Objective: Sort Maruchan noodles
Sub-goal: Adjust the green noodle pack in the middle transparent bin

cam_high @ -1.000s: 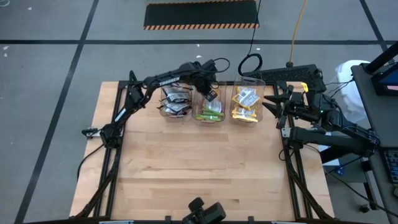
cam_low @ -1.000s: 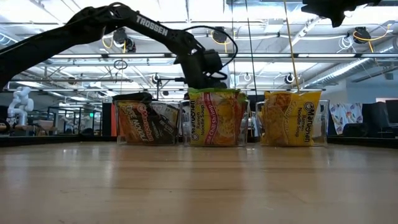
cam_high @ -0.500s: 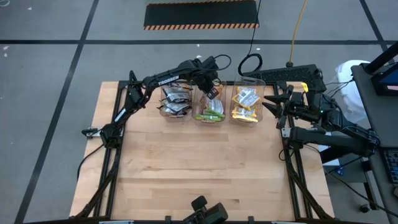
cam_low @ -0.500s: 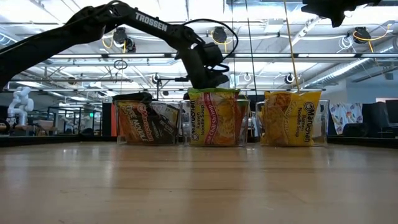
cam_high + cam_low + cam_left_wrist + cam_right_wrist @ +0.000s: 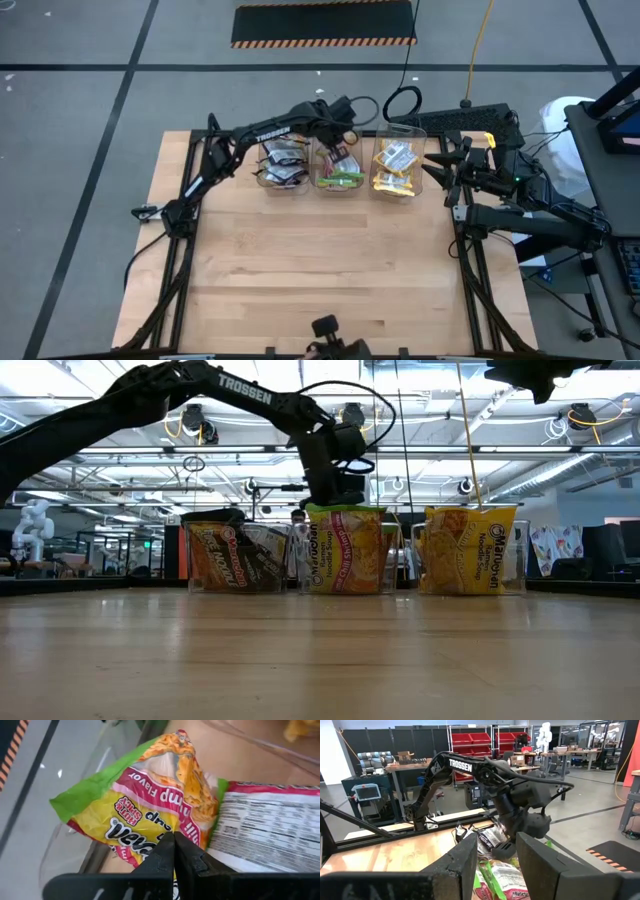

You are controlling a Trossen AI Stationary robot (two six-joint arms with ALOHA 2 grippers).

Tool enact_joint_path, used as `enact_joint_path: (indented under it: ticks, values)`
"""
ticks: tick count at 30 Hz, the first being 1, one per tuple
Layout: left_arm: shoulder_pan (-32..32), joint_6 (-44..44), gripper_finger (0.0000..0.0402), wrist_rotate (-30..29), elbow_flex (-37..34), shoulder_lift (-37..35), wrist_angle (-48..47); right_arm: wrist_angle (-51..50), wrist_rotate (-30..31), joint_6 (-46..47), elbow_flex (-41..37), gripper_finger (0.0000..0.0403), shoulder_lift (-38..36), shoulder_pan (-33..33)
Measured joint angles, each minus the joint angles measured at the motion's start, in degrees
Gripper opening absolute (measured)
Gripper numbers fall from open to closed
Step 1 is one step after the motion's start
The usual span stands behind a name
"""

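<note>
Three clear bins stand in a row near the table's far edge. The left bin (image 5: 283,165) holds black packets (image 5: 235,557), the middle bin (image 5: 338,175) lime-green and pink ones (image 5: 345,550), and the right bin (image 5: 397,168) yellow ones (image 5: 470,548). The packets stand or lean on edge inside the bins. My left gripper (image 5: 338,148) is shut and points steeply down, just above the middle bin's packets (image 5: 150,815). My right gripper (image 5: 432,170) waits open and level at the table's right edge, beside the yellow bin. My left gripper's shut fingertips (image 5: 174,851) stand right at a lime-green and pink packet in the middle bin, coming from above. Whether they touch it, I cannot tell.
The wooden tabletop (image 5: 320,260) spreads bare from the bins to the near edge. A black keyboard (image 5: 470,122) and cables lie beyond the far right corner. A black device moves at the near edge.
My left gripper has risen a little above the middle bin and rolled at the wrist, staying shut. In the low view the front lime-green packet now stands a bit narrower and straighter than before.
</note>
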Motion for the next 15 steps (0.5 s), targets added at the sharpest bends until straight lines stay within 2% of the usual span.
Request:
enact_joint_path:
  ticks: [15]
  values:
    - [-7.3, 1.6, 0.0, -0.3, 0.0, 0.0, 0.7, 0.0, 0.0, -0.1, 0.0, 0.0132, 0.0, 0.0]
